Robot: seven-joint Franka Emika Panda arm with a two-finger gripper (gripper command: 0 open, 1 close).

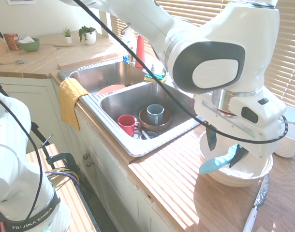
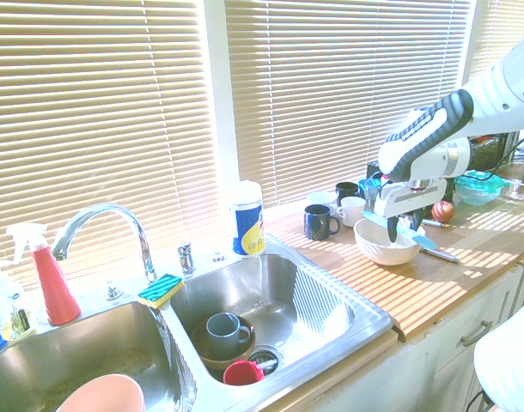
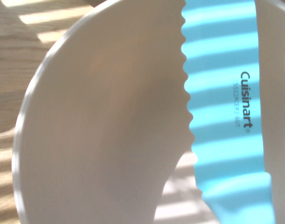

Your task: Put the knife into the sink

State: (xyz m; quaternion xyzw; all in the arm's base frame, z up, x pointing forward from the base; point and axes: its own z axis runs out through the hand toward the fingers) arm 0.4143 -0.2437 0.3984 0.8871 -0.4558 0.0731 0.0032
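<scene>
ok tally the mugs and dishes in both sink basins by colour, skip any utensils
red: 1 (mug)
grey-blue: 1 (cup)
brown: 1 (bowl)
pink: 1 (dish)
total: 4

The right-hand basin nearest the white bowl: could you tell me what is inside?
A grey mug in a brown bowl, and a red mug; the brown bowl's bottom is hidden.
</scene>
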